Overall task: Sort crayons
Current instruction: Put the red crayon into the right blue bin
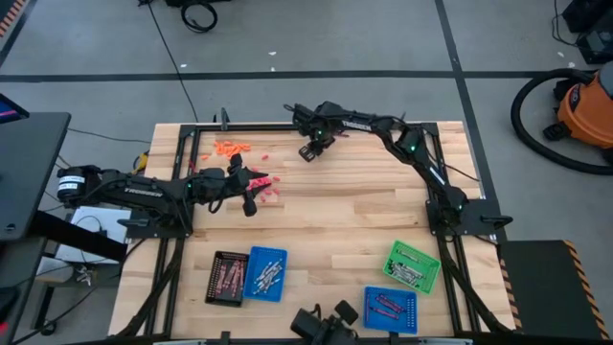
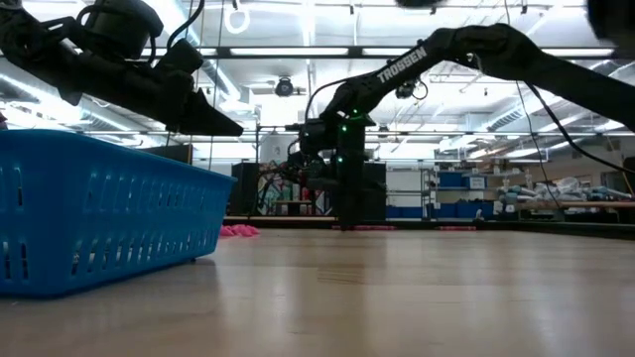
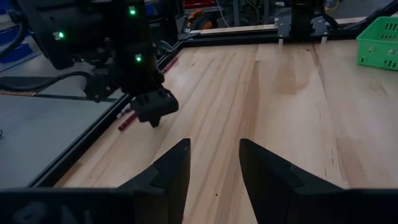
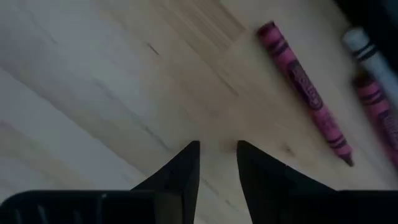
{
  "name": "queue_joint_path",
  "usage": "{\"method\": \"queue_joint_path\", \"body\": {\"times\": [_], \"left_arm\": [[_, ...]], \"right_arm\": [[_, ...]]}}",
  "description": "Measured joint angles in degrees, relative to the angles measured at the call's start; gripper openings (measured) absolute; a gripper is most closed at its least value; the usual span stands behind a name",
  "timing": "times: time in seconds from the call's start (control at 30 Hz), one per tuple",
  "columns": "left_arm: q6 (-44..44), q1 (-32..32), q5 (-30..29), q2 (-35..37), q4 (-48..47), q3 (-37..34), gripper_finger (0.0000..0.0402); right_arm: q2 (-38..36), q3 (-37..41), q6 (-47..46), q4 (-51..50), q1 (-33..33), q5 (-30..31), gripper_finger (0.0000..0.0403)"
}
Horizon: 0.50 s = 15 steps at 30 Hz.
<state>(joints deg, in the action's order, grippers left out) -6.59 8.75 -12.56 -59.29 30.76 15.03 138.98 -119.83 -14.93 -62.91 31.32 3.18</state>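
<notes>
We see the right gripper (image 1: 309,151) low over the far middle of the table (image 1: 354,216). Its two dark fingers (image 4: 180,171) stand a little apart with bare wood between them, and they hold nothing. In the right wrist view a pink crayon (image 4: 305,93) lies flat on the wood, off to one side of the fingertips and not touching them. Past it lie a white-tipped crayon (image 4: 364,50) and another pink one (image 4: 379,115), partly cut off by the picture's edge.

The left gripper (image 1: 251,203) hangs over the left half of the table, just beside a small cluster of red-pink crayons (image 1: 269,185). Its fingers (image 3: 171,171) are parted by a clear gap, and we see only bare table through it; nothing is gripped. Ahead of them in the left wrist view the right arm's gripper (image 3: 155,109) points down near the table's edge, with a pink crayon (image 3: 129,121) beside it on the wood by the frame rail.

A heap of orange crayons (image 1: 231,148) sits at the far left corner, well apart from the right gripper. Along the near side we see a black tray (image 1: 226,278) touching a blue tray (image 1: 265,274), both with crayons in them, a green tray (image 1: 413,265) with grey ones, and a second blue tray (image 1: 390,310) with pink ones.
</notes>
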Motion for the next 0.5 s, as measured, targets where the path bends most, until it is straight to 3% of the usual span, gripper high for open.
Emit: {"method": "queue_joint_path", "body": {"times": [0.13,0.5], "left_arm": [[0.0,0.0,0.0,0.0,0.1,0.0,0.0149],[0.0,0.0,0.0,0.0,0.2,0.0,0.0149]], "right_arm": [[-0.5,-2.1,1.6,0.4,0.0,4.4,0.0115],[-0.5,-1.8,0.4,3.5,3.8,2.9,0.0113]]}}
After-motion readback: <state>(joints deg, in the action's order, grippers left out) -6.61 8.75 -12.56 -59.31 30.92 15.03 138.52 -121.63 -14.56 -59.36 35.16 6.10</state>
